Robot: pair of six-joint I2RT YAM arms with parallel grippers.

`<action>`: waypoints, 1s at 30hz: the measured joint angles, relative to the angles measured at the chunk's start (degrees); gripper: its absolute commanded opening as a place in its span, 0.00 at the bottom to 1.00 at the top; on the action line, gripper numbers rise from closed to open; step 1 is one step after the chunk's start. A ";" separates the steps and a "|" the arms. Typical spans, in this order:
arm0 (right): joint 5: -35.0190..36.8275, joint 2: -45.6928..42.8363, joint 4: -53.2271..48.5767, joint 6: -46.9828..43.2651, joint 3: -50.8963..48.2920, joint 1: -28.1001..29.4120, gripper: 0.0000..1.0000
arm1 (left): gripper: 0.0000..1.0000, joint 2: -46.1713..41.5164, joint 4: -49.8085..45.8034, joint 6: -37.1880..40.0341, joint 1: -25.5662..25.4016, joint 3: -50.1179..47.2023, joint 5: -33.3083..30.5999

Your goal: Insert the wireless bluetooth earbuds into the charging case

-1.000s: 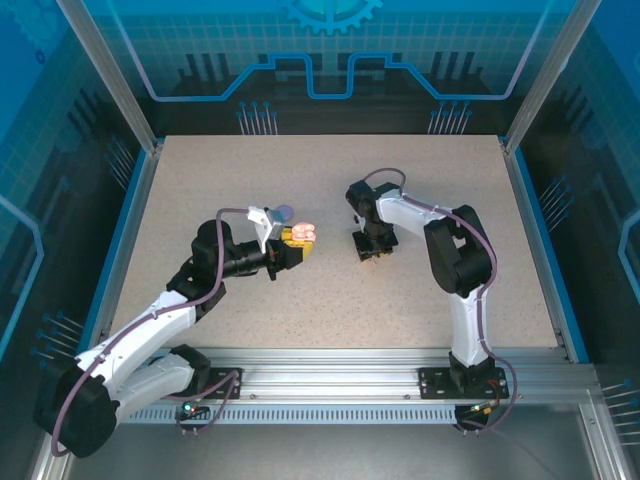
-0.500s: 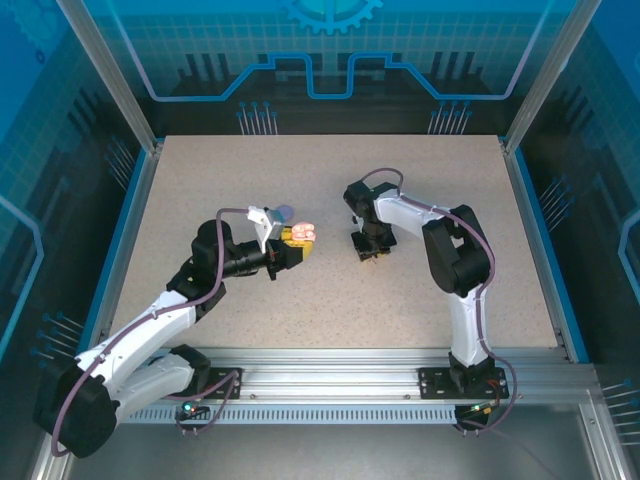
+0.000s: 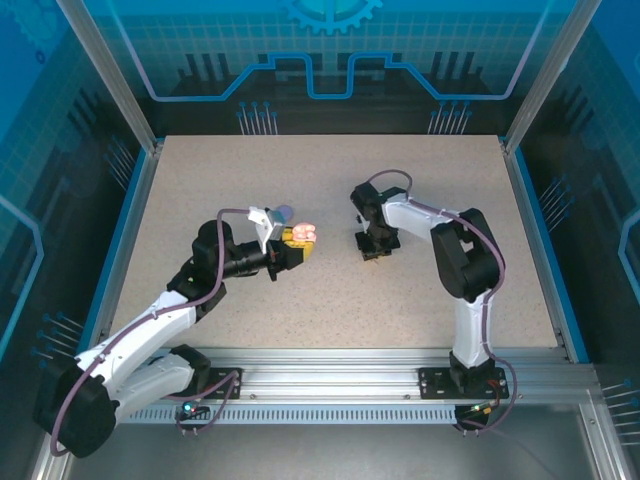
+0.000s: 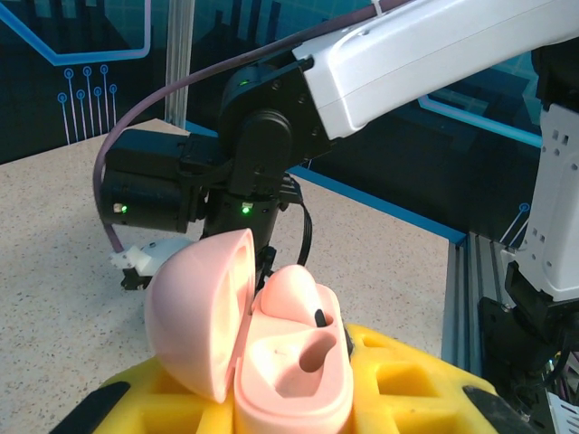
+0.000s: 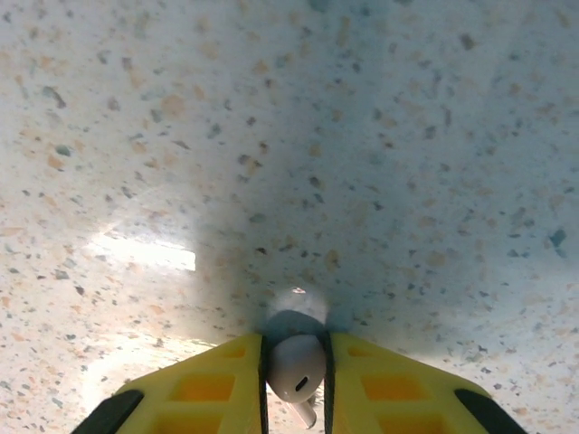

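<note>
My left gripper [image 3: 298,243] is held above the table's middle, shut on the pink charging case [image 3: 303,232]. In the left wrist view the case [image 4: 289,371] sits between the yellow fingers [image 4: 407,384] with its lid [image 4: 194,303] swung open. One pink earbud [image 4: 298,289] is seated in the far socket, and the near socket [image 4: 317,348] is empty. My right gripper [image 3: 372,252] points down at the table to the right of the case. It is shut on a pale earbud [image 5: 297,366], which is pinched between the yellow fingers [image 5: 204,389] just above the speckled tabletop [image 5: 289,136].
A small purple round object [image 3: 283,211] lies on the table just behind my left wrist. The right arm's black wrist [image 4: 262,154] stands close beyond the open case. Blue rails [image 3: 530,230] and dark walls with blue patterns border the table.
The right gripper's fingers have closed in on the pale earbud, and its wrist has shifted slightly right. The left arm and the case have not moved.
</note>
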 measured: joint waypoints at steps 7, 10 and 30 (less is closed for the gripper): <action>-5.66 -9.01 7.41 1.95 -7.48 -3.85 0.21 | 0.17 0.79 0.11 -0.04 -0.76 0.00 -1.38; -9.33 -13.90 11.61 3.02 -10.45 -5.18 0.21 | 0.17 2.05 0.37 -0.31 -1.05 0.00 -2.58; -31.78 -37.90 26.80 9.62 -16.83 -7.43 0.21 | 0.17 15.56 12.37 -8.79 -1.60 0.00 -6.99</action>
